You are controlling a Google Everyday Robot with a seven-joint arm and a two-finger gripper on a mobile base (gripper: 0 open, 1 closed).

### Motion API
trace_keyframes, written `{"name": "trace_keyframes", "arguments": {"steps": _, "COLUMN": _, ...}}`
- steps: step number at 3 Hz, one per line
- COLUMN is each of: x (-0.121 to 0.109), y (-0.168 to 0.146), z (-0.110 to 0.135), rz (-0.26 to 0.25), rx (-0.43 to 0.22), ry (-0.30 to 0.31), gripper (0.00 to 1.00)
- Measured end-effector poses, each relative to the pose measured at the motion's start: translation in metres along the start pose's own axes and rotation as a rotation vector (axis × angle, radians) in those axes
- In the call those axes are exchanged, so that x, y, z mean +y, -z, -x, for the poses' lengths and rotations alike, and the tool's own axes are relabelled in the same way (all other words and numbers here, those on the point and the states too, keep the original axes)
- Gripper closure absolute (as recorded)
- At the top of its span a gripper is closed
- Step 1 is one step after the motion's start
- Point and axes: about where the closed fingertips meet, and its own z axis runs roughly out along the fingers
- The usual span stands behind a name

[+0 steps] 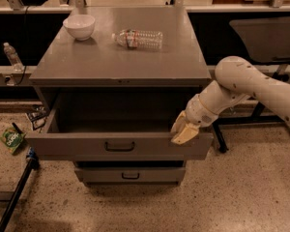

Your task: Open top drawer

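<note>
The top drawer (77,146) of the grey metal cabinet stands pulled out, its deep box open and dark inside. Its wide flat front panel carries a small dark loop handle (119,146) at the centre. My gripper (182,131) sits at the drawer's right end, its cream fingers (186,134) resting over the top edge of the front panel. The white arm reaches in from the right. A shorter drawer (130,174) below is closed.
On the cabinet top (87,62) stand a white bowl (79,26) and a clear plastic bottle (137,38) lying on its side. A green packet (10,140) and a black pole (17,192) lie on the floor at left. A dark table (266,37) stands at right.
</note>
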Motion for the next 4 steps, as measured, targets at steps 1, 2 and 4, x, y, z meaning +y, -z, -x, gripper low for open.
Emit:
{"name": "trace_keyframes", "arguments": {"steps": 1, "x": 0.003, "y": 0.016, "z": 0.009, "rz": -0.034, "rx": 0.009, "ry": -0.004, "gripper": 0.82}}
{"name": "trace_keyframes", "arguments": {"steps": 2, "x": 0.003, "y": 0.016, "z": 0.009, "rz": -0.035, "rx": 0.009, "ry": -0.004, "gripper": 0.59}}
{"name": "trace_keyframes", "arguments": {"steps": 4, "x": -0.021, "y": 0.074, "z": 0.049, "rz": -0.178, "rx": 0.063, "ry": 0.097, "gripper": 0.34}}
